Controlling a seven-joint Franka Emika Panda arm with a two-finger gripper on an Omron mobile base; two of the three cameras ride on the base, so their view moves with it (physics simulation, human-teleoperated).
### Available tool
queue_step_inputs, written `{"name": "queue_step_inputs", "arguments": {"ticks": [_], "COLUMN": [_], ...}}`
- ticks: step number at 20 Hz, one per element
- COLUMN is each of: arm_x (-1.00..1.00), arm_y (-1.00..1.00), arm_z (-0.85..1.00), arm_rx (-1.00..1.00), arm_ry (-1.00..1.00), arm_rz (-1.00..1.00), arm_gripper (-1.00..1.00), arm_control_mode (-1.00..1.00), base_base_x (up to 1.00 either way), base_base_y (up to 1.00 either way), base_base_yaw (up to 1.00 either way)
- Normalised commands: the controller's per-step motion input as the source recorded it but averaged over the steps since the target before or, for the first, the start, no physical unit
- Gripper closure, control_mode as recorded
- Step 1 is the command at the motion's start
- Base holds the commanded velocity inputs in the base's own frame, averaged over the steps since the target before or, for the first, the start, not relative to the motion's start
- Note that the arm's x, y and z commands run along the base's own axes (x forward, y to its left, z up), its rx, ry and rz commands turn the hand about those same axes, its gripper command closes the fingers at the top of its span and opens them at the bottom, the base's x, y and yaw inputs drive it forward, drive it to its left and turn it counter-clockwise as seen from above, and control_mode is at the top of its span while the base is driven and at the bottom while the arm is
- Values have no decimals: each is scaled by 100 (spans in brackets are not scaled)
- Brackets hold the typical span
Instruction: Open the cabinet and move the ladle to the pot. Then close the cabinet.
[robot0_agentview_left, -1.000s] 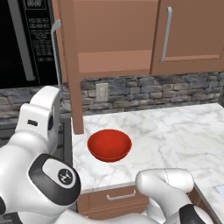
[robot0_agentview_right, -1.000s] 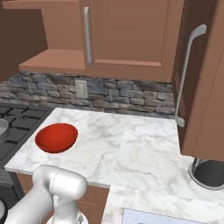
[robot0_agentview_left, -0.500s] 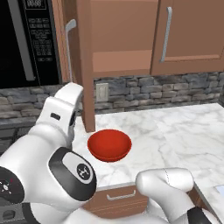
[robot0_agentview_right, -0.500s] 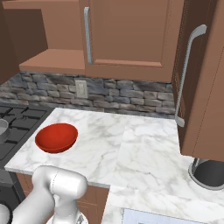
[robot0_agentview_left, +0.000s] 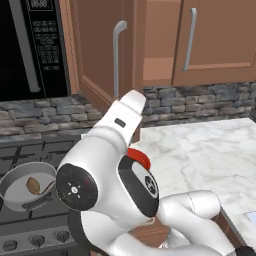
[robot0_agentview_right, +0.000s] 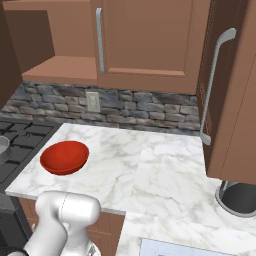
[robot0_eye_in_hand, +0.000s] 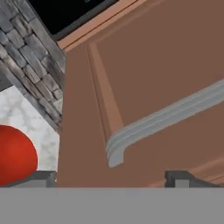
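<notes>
Fingers (robot0_eye_in_hand: 112, 177) spread wide, holding nothing; the hand is against the open reddish-brown panelled cabinet door (robot0_eye_in_hand: 153, 87), already pushing it closed, lined up with its long silver bar handle (robot0_eye_in_hand: 166, 118).

Progress, as I read it: cabinet (robot0_agentview_left: 150, 45) is open, left door swung out toward me, handle (robot0_agentview_left: 116, 57) facing the room. Thin dark-brown ladle with the small rounded scoop (robot0_agentview_left: 35, 186) already lies inside the shallow round grey metal pot (robot0_agentview_left: 27, 185) on the black stovetop (robot0_agentview_left: 30, 150). So the move looks done. Only closing the door is left, and I'm already making that push.

Right cabinet door (robot0_agentview_left: 215, 35) is shut. Shelf (robot0_agentview_right: 62, 70) inside the open half looks bare from the right base view.

Surroundings: white marble counter (robot0_agentview_right: 165, 165) carries a round red bowl (robot0_agentview_right: 65, 157). Grey stone backsplash (robot0_agentview_right: 140, 107) with a wall outlet (robot0_agentview_right: 92, 101). Black microwave (robot0_agentview_left: 30, 45) hangs above the stove. Dark round vessel (robot0_agentview_right: 240, 199) at the counter's far right edge.
</notes>
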Motion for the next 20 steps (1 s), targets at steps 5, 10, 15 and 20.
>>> {"name": "queue_step_inputs", "arguments": {"ticks": [5,10,15,20], "arm_x": [6,37,48,48], "arm_y": [-72,-70,-46,-52], "arm_z": [0,0,0,0], "arm_rx": [13,11,3,0], "arm_ry": [-8,-6,-9,-33], "arm_rz": [0,4,4,5], "arm_gripper": [-100,-100,-100,-100], "arm_control_mode": [-100,-100,-100,-100], "base_base_x": [0,0,0,0], "base_base_y": [0,0,0,0], "base_base_yaw": [0,0,0,0]}}
